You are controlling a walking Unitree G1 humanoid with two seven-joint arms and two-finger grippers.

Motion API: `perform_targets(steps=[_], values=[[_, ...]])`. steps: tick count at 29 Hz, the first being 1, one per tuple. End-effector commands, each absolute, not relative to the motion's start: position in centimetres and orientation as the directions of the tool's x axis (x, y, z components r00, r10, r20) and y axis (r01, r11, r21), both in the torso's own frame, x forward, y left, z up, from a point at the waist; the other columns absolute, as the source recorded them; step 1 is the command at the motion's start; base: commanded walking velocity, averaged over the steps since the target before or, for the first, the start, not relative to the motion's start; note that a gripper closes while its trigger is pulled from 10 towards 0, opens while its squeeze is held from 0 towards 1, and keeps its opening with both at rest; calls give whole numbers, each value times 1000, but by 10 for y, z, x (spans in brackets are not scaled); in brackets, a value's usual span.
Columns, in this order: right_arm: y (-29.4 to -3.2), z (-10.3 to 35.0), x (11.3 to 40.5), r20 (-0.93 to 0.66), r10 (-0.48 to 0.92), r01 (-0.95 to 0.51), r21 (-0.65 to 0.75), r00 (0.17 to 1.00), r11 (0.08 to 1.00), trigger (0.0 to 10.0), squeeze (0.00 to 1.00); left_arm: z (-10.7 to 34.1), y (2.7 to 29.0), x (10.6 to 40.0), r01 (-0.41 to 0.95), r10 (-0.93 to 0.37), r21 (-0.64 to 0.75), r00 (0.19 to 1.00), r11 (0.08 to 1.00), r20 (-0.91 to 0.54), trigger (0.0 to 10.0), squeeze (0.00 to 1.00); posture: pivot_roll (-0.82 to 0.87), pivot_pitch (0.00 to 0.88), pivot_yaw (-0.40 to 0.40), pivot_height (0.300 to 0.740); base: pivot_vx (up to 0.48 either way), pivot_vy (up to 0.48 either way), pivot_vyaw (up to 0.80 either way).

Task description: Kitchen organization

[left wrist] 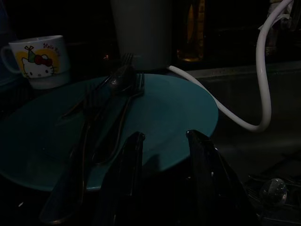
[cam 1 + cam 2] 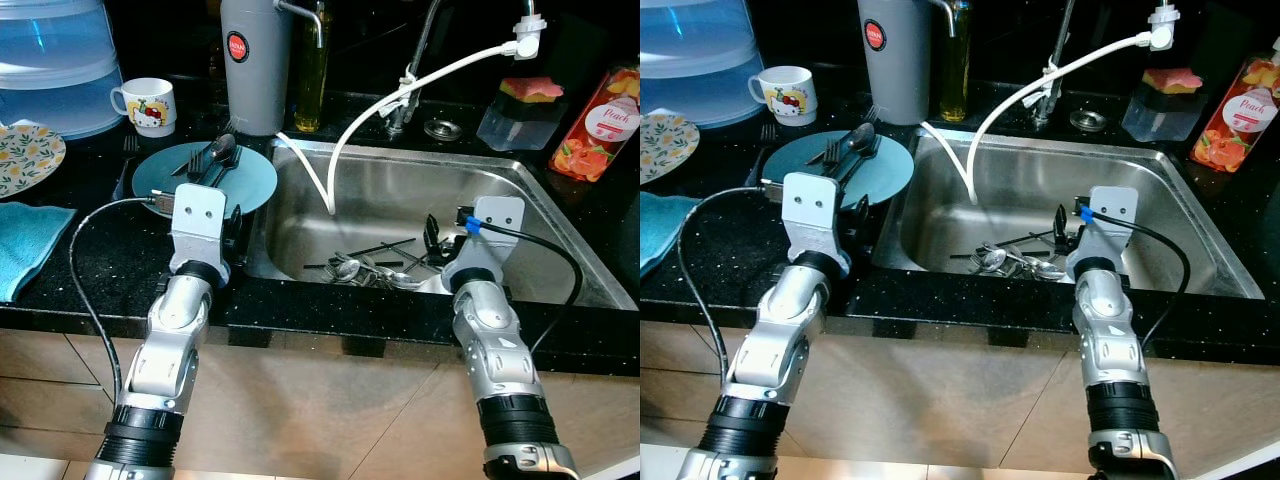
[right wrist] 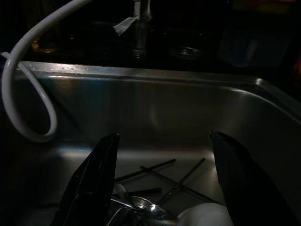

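Right gripper (image 3: 162, 181) spread above cutlery (image 2: 375, 268) in sink (image 2: 520, 190)

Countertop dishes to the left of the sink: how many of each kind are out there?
Teal plate: 1
Floral plate: 1
Cartoon mug: 1
Total: 3 dishes. The teal plate carries some dark cutlery.

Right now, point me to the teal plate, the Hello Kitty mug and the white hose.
teal plate (image 2: 255, 183): left eye view, bare right part.
Hello Kitty mug (image 2: 150, 105): left eye view, printed side.
white hose (image 2: 350, 135): left eye view, mid-curve above the sink.
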State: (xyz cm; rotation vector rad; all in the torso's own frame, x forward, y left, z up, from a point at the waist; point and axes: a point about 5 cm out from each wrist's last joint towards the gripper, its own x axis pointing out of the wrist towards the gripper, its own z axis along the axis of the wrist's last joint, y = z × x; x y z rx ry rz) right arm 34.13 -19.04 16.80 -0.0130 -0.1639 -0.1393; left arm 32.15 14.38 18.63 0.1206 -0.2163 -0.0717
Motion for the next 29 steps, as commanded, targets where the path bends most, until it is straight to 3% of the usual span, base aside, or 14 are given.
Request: perform_targets(steps=[1,29], values=[[-190,163,342,144,-140,142,-2,980,990,10000,0,176,147,322,56,-77,133,983,990,165,10000,0,212,0,-54,740,0,0,0],[-193,166,344,155,-143,145,-2,978,989,10000,0,175,143,322,58,-79,126,983,990,165,10000,0,224,0,-70,740,0,0,0]])
